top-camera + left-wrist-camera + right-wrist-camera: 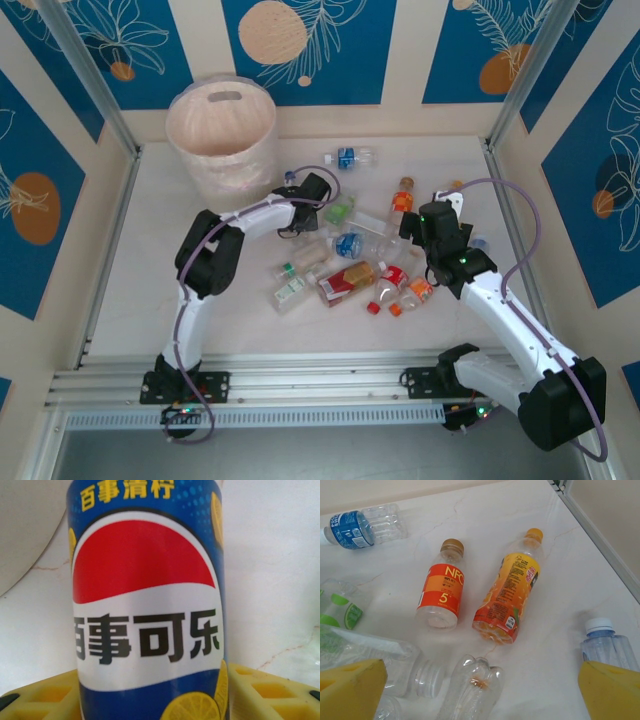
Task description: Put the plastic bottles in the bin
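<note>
Plastic bottles [350,270] lie scattered on a white marbled table [140,270], from its centre out to 3 o'clock, taking the far wall as 12; one blue-labelled bottle [348,157] lies apart towards 12 o'clock. The bin [228,165], a tall pale-pink tub, stands upright at 11 o'clock near the far-left corner, its mouth open. Blue wall panels [300,45] with leaf and orange-disc motifs enclose the table on three sides, with aluminium posts [95,85] at the far corners and a slotted rail [300,385] along the 6 o'clock edge. The left gripper [320,192] reaches in between bin and heap. In its wrist view a blue cola bottle [150,605] sits between the yellow pads [40,697], which meet its label on both sides; whether they clamp it cannot be told. The right gripper [428,222] hangs over the heap's 3 o'clock side, its pads [350,687] wide apart and holding nothing. Beneath it lie an orange NFC bottle [442,592], a yellow juice bottle [507,597] and a clear unlabelled bottle [472,685], close together but not touching. Open marble runs from 7 to 9 o'clock, left of the left arm.
</note>
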